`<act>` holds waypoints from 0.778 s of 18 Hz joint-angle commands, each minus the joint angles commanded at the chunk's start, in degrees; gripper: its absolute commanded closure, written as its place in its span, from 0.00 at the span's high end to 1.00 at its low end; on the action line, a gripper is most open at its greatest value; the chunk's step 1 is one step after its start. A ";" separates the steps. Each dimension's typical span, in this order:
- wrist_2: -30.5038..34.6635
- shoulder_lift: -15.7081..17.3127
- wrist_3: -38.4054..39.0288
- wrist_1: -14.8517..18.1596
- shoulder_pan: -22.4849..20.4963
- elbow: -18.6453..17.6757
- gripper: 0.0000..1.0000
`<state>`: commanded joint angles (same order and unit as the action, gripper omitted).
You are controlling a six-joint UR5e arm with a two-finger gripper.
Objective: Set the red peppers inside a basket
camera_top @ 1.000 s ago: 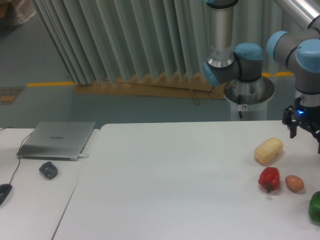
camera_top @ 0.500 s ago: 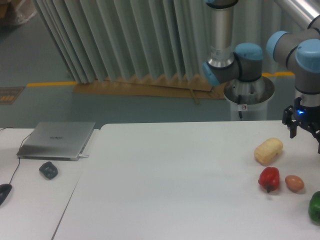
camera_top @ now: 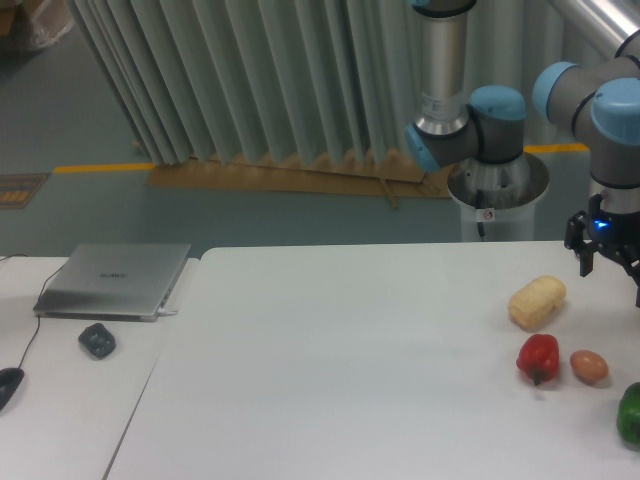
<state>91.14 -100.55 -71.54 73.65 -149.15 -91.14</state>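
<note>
The red pepper point(camera_top: 538, 357), small and glossy with a dark stem, lies on the white table point(camera_top: 350, 380) near its right side. My gripper point(camera_top: 611, 272) hangs above the table at the right frame edge, behind and to the right of the pepper and well apart from it. Its dark fingers point(camera_top: 585, 260) are spread with nothing between them; the right one is partly cut off by the frame. No basket is in view.
A pale yellow loaf-shaped item point(camera_top: 537, 301) lies just behind the pepper. An orange-brown egg-shaped item point(camera_top: 589, 366) sits next to the pepper's right side. A dark green pepper point(camera_top: 630, 414) is at the right edge. A laptop point(camera_top: 115, 280) and a dark object point(camera_top: 97, 340) rest at the left.
</note>
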 joint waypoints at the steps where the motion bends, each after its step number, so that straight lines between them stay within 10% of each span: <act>1: 0.00 -0.09 0.00 0.00 0.00 0.00 1.00; 11: 3.16 -1.49 0.70 -0.26 1.75 0.17 1.00; 14: 4.57 -4.65 15.47 -0.26 4.91 0.80 1.00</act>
<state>95.71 -105.20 -56.07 73.39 -144.24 -90.35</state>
